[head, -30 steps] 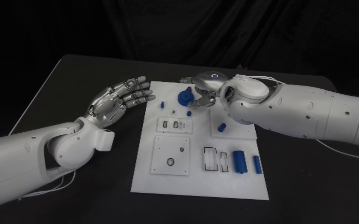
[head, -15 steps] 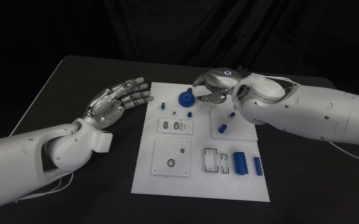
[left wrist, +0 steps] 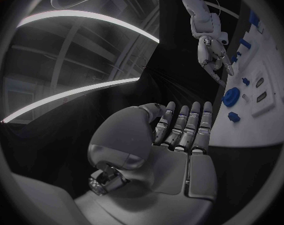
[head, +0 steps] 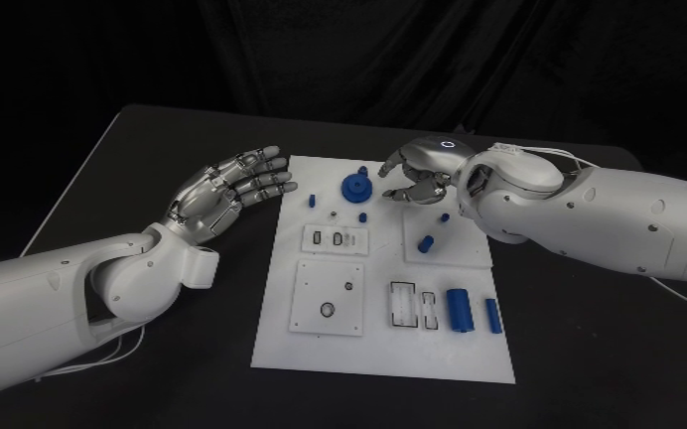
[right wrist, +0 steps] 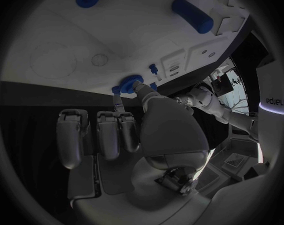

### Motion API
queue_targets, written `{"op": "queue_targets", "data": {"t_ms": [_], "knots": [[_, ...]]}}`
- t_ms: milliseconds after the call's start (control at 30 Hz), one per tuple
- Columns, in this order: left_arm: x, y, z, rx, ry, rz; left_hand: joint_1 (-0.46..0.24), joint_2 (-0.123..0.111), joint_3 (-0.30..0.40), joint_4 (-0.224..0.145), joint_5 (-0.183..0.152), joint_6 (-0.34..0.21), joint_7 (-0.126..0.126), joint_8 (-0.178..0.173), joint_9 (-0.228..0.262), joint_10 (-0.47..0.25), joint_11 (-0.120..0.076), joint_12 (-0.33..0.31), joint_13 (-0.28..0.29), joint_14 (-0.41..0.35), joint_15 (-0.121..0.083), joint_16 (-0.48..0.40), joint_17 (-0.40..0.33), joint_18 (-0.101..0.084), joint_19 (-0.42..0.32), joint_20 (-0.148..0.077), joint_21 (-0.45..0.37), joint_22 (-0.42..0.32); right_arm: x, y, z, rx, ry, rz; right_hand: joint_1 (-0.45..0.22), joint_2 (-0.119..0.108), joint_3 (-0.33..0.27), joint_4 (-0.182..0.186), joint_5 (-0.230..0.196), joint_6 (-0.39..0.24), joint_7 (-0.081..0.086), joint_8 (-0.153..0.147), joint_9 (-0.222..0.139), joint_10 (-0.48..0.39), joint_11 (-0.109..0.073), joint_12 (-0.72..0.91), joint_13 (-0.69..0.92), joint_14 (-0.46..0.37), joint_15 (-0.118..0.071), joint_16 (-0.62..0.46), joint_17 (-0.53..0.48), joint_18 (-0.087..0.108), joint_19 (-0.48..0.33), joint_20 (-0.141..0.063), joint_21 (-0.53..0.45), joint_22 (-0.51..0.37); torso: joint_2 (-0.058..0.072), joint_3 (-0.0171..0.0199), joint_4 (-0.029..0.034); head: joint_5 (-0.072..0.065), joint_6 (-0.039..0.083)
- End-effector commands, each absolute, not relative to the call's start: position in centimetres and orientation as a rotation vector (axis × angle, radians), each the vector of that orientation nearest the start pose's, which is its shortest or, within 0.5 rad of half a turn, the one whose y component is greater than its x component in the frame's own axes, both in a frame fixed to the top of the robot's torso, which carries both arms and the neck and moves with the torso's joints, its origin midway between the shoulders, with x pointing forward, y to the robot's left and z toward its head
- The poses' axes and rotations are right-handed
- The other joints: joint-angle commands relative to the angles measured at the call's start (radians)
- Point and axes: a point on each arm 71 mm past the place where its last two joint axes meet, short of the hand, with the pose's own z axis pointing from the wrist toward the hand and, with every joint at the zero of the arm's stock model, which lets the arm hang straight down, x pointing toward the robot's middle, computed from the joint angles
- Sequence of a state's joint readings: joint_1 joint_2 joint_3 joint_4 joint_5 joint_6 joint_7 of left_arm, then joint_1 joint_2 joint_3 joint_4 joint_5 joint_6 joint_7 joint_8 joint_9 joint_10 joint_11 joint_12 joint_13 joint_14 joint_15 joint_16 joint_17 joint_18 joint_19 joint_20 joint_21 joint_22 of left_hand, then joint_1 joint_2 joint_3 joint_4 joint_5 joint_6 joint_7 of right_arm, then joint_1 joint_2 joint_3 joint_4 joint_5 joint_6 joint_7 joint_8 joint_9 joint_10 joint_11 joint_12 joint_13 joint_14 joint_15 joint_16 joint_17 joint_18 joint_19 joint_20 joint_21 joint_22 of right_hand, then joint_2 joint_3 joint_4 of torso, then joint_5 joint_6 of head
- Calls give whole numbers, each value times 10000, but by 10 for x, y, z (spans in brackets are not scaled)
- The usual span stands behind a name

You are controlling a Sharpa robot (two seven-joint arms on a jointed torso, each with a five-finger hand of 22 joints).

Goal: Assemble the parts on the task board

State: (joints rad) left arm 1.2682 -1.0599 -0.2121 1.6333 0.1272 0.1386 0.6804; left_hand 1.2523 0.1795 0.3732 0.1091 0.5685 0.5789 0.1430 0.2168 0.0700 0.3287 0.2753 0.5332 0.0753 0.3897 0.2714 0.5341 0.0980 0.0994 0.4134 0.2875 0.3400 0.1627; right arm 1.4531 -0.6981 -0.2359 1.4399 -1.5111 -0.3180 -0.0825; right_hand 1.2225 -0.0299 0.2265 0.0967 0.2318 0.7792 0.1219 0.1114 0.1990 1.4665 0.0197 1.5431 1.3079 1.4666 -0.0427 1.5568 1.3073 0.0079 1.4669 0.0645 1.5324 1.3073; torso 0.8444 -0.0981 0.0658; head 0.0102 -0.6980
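Observation:
The white task board (head: 327, 335) lies in the middle of the table. A blue round part (head: 355, 187) stands near its far edge, with small blue pegs (head: 362, 217) close by. My right hand (head: 418, 176) hovers just right of that round part, fingers loosely curled and apart, holding nothing. In the right wrist view one fingertip (right wrist: 119, 96) reaches close to the round part (right wrist: 131, 80). My left hand (head: 229, 191) is raised beside the board's left edge, fingers straight and spread, empty. The left wrist view shows this hand (left wrist: 179, 135) and the board (left wrist: 269, 110).
Two blue cylinders (head: 460, 310) lie near the board's right front corner, beside a slotted recess (head: 411, 307). A blue peg (head: 425, 243) stands on the right square plate. Black table surrounds the board on all sides.
My right hand has drawn back to the right, off the blue round part, which stays standing on the board. The left hand has not moved.

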Motion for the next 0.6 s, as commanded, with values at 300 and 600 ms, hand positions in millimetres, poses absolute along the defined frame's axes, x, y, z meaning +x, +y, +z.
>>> {"op": "queue_targets", "data": {"t_ms": [300, 600], "knots": [[442, 270, -174, -10581, 12288, -20409, -119, -6, 51, 8, 8, -8, 72, 27, -6, 12, 73, 40, -15, -87, 10, 45, -16, -148, -56, -4, -64, -17, 515, -143, -146, -4584, 16343, 5861, 83, 150, 45, 33, 112, 102, 15, 28, -32, 672, 44, 37, 2235, 1001, -3, 25, 2459, 76, 717, 33, 23, 2247, 6, 5, 5, -30, 0], [442, 270, -174, -10588, 12304, -20400, -119, -6, 51, 8, 8, -8, 72, 27, -6, 12, 73, 40, -15, -87, 10, 45, -16, -148, -56, -4, -64, -17, 515, -134, -150, -4726, 16463, 6005, 103, 162, 57, 26, 135, 92, 15, 4, -46, 656, 44, 27, 2219, 993, -2, 5, 2428, 84, 700, 33, 3, 2226, -9, -19, -2, -31, -2]]}}
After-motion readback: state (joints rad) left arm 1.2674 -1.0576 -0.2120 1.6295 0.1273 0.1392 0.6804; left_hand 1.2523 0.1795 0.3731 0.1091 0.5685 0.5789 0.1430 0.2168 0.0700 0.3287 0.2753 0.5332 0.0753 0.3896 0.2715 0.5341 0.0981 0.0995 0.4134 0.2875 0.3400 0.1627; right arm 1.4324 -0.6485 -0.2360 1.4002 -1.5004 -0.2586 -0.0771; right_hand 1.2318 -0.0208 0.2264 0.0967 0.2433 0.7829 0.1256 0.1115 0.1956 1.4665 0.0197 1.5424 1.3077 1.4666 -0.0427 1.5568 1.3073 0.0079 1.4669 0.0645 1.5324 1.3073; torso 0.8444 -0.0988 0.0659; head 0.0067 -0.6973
